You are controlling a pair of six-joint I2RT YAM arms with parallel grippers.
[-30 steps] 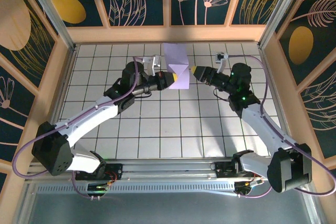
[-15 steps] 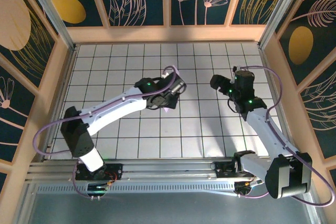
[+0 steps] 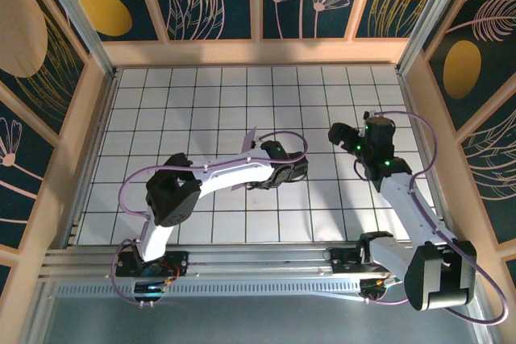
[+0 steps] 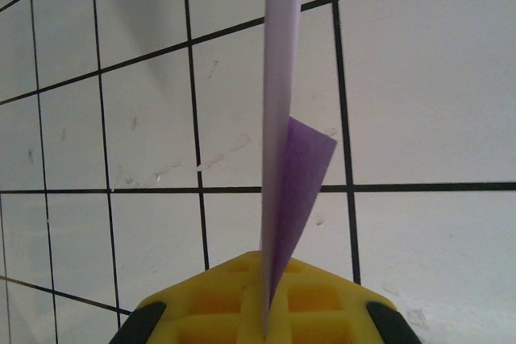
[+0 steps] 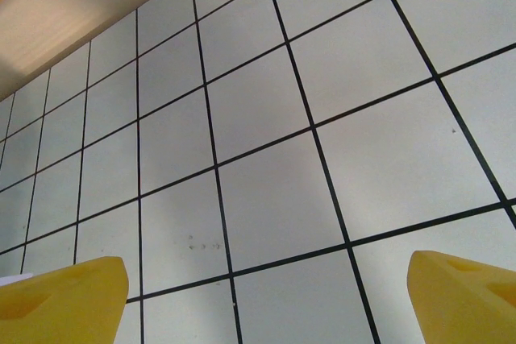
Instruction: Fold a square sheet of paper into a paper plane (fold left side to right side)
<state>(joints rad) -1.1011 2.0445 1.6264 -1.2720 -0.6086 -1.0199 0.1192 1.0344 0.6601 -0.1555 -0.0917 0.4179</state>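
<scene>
Right gripper (image 5: 266, 300) released and backed off, jaws spread wide, holding nothing. Left gripper (image 4: 264, 318) alone pinches the sheet (image 4: 282, 102), which rises edge-on from its jaws. Fold probably unfinished.

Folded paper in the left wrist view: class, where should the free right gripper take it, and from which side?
Probably on the folded paper, at its free end beyond the left gripper pinching it; the open right gripper closes across the flat faces, since it stands thin and edge-on.

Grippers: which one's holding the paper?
The left gripper: it is shut on the folded lavender paper, pinched edge-on. The right gripper is open, with nothing between its jaws.
</scene>
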